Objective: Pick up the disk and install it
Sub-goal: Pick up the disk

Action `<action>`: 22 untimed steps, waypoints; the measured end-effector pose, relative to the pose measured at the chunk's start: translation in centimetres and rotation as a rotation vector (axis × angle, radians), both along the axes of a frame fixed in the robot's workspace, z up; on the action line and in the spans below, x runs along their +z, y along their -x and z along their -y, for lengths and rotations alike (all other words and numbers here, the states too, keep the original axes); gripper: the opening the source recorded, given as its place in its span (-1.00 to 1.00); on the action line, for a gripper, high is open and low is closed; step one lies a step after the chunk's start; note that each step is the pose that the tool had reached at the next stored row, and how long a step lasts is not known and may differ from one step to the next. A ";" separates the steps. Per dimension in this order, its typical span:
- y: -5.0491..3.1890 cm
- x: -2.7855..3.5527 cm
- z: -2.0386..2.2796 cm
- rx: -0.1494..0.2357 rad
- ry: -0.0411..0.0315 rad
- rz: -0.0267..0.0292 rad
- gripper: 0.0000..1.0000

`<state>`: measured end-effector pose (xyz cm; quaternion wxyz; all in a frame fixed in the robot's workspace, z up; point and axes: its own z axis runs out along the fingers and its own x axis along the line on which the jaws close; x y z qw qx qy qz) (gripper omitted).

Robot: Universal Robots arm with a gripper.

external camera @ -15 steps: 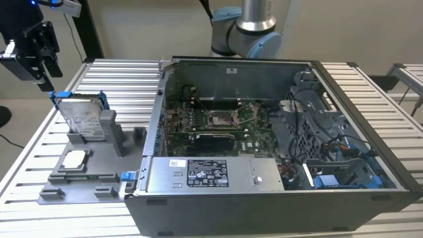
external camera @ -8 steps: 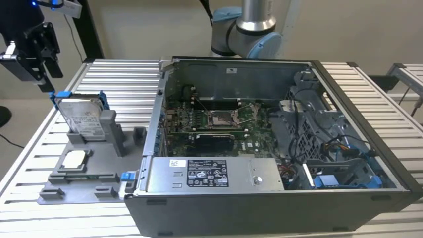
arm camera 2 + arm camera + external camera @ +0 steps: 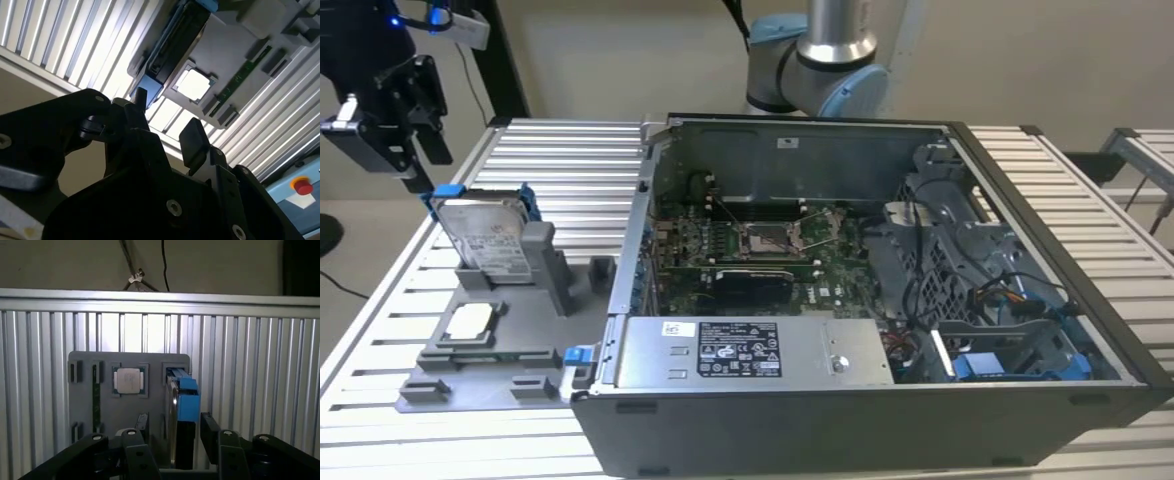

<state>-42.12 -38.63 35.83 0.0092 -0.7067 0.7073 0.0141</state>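
Hovering over one end of the grey moulded plastic fixture block [image 3: 520, 345] in the exterior view, the black two-fingered gripper [image 3: 424, 165] carries nothing. Its fingers stand apart and touch nothing. The disk [image 3: 491, 240], a flat rectangular silver-grey hard drive with a white printed label and a blue plastic carrier round its edges, stands upright on edge in a slot of the fixture block, just below the gripper and apart from it. In the first wrist view its blue end tab lines up with the gap between the two dark fingers [image 3: 209, 427].

By my reading the task is at its very start: the grasp is not yet made and the install is wholly undone. The open dark metal computer case [image 3: 854, 425], beside the fixture block on the exterior view's right, shows a green circuit board, loose cables and a grey labelled power-supply box [image 3: 747, 350]. A small square silver chip [image 3: 470, 318] lies flat in a recess of the fixture block, near the disk's slot. Everything rests on a ribbed aluminium table [image 3: 547, 160]. The fixture block looks smooth and dull, the drive's face faintly glossy.
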 end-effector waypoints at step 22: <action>0.00 -1.60 -0.18 -0.012 0.0001 -0.0001 1.00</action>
